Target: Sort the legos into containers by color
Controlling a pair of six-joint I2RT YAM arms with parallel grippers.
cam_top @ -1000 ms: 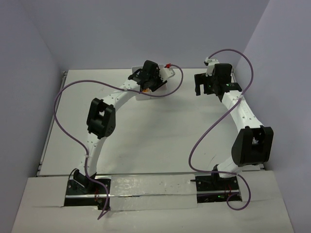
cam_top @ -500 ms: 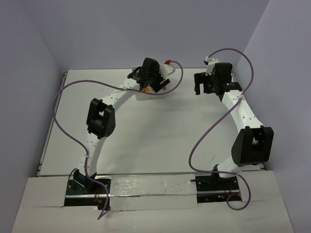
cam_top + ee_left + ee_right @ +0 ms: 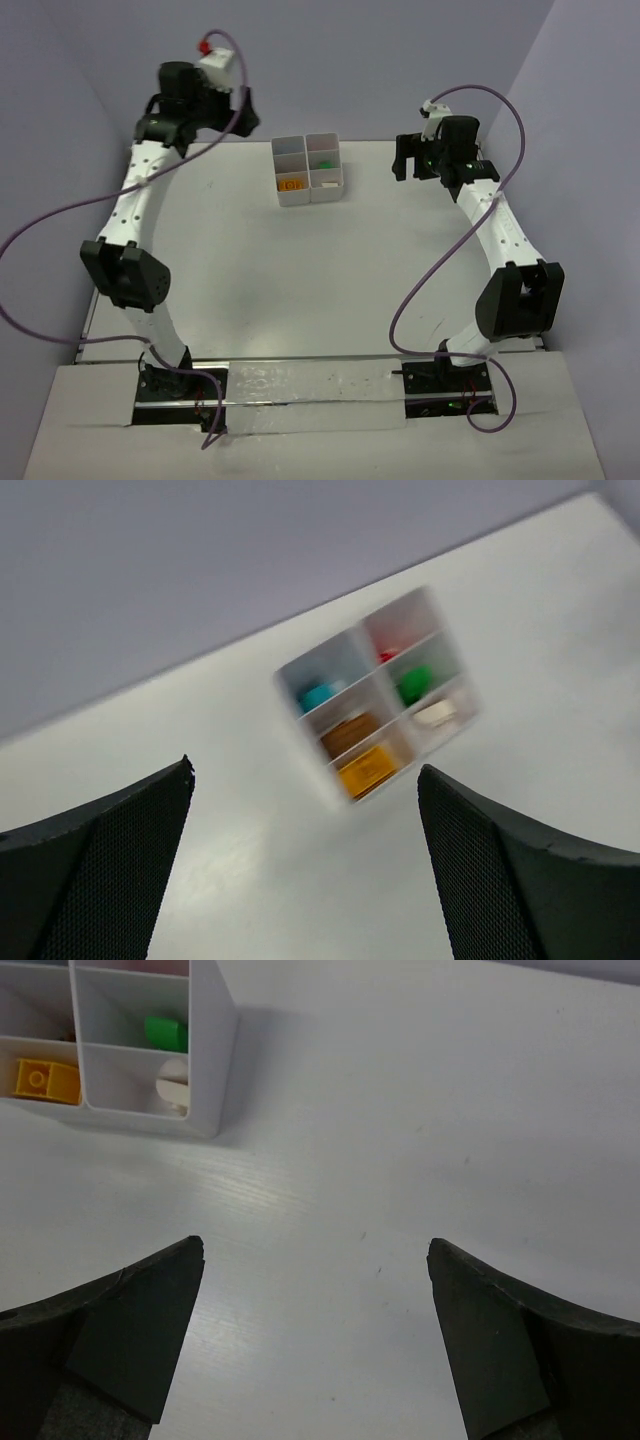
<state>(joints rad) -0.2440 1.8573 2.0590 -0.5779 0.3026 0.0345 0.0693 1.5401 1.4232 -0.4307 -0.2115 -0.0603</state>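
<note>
White table [image 3: 300, 270] under grey walls [image 3: 300, 60] — six-cell tray [image 3: 308, 168] near far edge, legos [image 3: 365, 770] inside its cells. Left gripper [image 3: 305, 860] high at far left, spread wide; right gripper [image 3: 315, 1330] right of tray — likewise spread.

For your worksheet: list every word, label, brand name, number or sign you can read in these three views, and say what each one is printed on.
No text can be read in any view.
The tray and the table carry no print.
The yellow brick has a stud on top, but any mark on it is too small to read.
The left wrist view is too blurred to show lettering.
</note>
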